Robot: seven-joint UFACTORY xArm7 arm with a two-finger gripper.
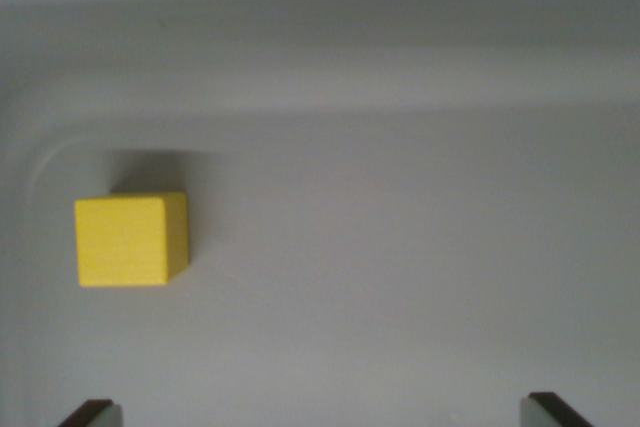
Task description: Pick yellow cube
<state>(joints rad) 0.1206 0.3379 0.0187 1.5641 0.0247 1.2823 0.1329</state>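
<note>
Gripper [318, 412] fingertips show at the bottom edge, spread wide w/ bare pale surface [420, 277] between them. Straight ahead of the gripper: open, flat, no obstacle up to the raised rim [330, 57] running across the far side. Toward the wrist view's right: free all the way to the frame edge. Only obstacle is the yellow cube [130, 240], ahead and off toward the wrist view's left, roughly in line w/ the left fingertip [92, 413], not between the two tips. Cube sits near the curved corner where rim bends round, so room beyond it and on its left side is tight; its right side and near side are clear.
</note>
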